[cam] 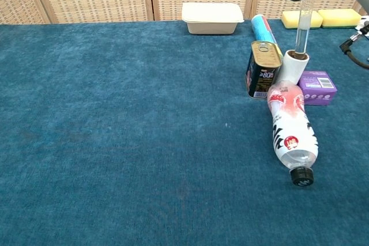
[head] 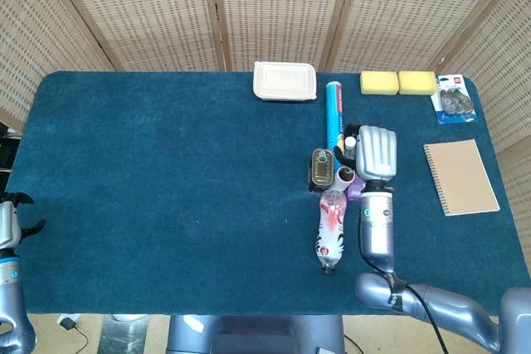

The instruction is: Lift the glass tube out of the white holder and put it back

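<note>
Bench (head: 166,172): covered edge to edge in dark blue carpet-like cloth, evenly lit, no strong shadows. Folding screen (head: 274,6): woven cane panels set in pale wooden frames, placed behind the bench and angled in at both sides. Floor (head: 124,325): a light strip is seen below the bench's near edge.

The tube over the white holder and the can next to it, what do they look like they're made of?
Tube: clear glass or plastic; the sponge behind shows through it. White holder: matte, perhaps plastic or ceramic. Can: probably metal, with a shiny gold lid.
</note>
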Robot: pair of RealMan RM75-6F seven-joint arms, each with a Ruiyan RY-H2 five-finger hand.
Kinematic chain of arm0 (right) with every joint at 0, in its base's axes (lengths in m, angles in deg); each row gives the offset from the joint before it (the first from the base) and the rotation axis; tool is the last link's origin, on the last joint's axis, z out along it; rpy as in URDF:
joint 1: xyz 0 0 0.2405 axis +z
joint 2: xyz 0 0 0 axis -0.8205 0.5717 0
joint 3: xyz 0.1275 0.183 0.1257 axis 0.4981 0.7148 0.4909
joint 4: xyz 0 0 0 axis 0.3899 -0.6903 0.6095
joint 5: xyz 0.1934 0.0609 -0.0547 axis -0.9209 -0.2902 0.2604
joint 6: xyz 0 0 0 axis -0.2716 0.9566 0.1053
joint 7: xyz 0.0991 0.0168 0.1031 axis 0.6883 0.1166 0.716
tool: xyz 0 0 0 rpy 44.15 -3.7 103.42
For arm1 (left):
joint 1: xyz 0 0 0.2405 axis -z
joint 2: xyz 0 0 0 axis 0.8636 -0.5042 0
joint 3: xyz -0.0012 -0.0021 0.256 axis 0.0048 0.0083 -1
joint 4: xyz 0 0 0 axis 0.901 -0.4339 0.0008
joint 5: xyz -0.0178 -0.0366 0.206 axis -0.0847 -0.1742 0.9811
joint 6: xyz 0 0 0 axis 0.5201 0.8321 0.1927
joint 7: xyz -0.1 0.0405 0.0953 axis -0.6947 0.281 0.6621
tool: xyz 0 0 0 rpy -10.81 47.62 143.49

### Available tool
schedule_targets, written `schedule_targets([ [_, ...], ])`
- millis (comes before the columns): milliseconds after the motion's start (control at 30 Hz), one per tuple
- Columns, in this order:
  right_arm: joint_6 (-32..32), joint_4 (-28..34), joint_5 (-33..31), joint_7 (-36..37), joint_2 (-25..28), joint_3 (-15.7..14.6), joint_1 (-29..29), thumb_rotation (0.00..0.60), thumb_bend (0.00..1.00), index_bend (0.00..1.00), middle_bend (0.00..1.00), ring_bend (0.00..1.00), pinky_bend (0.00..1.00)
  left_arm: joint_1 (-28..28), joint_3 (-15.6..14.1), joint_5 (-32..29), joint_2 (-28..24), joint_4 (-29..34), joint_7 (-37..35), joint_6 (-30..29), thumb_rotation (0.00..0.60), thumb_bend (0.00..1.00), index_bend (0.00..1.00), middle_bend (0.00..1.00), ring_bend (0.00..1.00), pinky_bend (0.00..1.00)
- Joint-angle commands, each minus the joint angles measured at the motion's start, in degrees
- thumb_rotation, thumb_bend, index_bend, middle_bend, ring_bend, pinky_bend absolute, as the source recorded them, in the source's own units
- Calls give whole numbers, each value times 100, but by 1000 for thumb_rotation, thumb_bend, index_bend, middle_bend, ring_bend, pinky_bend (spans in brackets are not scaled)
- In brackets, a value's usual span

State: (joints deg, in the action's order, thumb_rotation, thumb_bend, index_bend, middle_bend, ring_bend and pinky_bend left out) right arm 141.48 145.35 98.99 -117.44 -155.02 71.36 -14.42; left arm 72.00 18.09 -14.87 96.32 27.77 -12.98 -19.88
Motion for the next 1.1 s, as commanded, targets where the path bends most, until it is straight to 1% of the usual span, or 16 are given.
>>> schedule_targets([
  [33, 20, 43, -2, -7, 29, 1, -12, 600, 331, 786, 977, 964, 790, 1, 1, -1, 1, 0, 1, 0, 600, 154, 453, 419, 234, 316],
  [533, 87, 371, -49, -68, 239, 2, -77, 600, 332, 786, 979, 967, 790, 0, 2, -2, 1, 1, 5, -2, 600, 153, 453, 419, 234, 316],
  [833, 85, 414, -90, -85, 274, -1, -61, 600, 333, 786, 981, 970, 790, -1, 0, 0, -1, 1, 2, -3, 600, 152, 453, 419, 234, 316],
  [1100, 35, 487, -151, 89, 311, 78, -53, 600, 334, 786, 989, 979, 799, 1, 3, -3, -1, 4, 3, 1, 600, 153, 453, 419, 234, 316],
])
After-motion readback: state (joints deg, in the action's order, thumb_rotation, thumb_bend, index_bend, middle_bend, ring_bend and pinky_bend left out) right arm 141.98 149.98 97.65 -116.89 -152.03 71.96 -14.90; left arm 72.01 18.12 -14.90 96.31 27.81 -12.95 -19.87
